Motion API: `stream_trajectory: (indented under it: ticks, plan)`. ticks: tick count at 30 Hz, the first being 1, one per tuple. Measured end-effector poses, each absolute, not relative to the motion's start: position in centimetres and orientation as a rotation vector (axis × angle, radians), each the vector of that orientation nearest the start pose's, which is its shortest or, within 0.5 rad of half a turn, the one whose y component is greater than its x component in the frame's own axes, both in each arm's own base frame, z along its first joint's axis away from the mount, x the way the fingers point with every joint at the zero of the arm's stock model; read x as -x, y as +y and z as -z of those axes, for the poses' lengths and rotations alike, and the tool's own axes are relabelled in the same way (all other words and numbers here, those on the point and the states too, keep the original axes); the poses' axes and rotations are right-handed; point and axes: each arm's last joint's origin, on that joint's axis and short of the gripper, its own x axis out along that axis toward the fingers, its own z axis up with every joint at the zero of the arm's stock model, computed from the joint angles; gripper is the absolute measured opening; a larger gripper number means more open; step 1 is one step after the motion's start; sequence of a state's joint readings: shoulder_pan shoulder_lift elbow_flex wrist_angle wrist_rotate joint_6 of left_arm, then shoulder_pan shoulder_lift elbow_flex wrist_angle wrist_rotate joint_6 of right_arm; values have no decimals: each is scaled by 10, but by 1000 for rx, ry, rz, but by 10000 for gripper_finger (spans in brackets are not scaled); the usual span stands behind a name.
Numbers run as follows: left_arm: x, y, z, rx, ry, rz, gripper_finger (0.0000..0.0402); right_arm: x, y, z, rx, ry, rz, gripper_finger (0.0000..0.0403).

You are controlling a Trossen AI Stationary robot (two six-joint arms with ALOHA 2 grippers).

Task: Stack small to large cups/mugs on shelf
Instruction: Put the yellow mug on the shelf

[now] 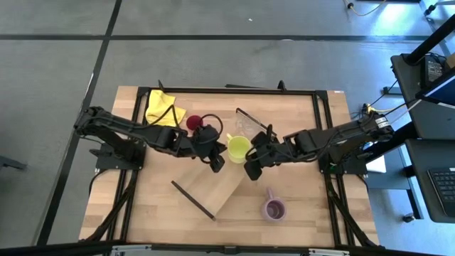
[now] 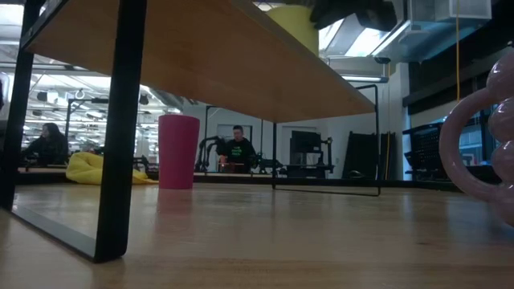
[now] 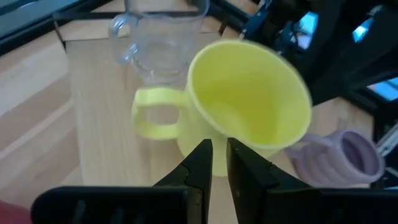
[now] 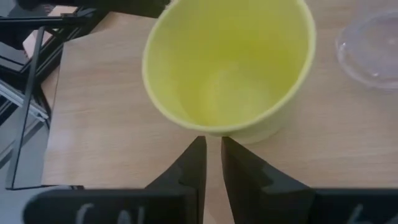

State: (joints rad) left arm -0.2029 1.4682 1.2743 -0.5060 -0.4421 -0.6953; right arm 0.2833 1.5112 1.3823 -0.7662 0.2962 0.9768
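Wooden shelf (image 1: 231, 186) carries the lime-yellow mug (image 1: 238, 148), upright between both arms. Left gripper (image 1: 216, 163) and right gripper (image 1: 252, 169) flank it, fingers nearly closed and holding nothing.

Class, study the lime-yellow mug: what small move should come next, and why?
Probably open the left end effector. It and the right end effector both seem nearly closed on nothing by the lime-yellow mug on the shelf; one must open before the mug can be gripped.
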Motion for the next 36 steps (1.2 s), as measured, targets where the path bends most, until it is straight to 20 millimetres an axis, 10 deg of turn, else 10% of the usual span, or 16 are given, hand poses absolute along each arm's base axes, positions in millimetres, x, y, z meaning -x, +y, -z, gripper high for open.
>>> stream_trajectory:
  ticks: [36]
  plan:
    - [-313, -32, -313, 392, 622, -446, 43, -306, 65, -319, -601, 789, 443, 52]
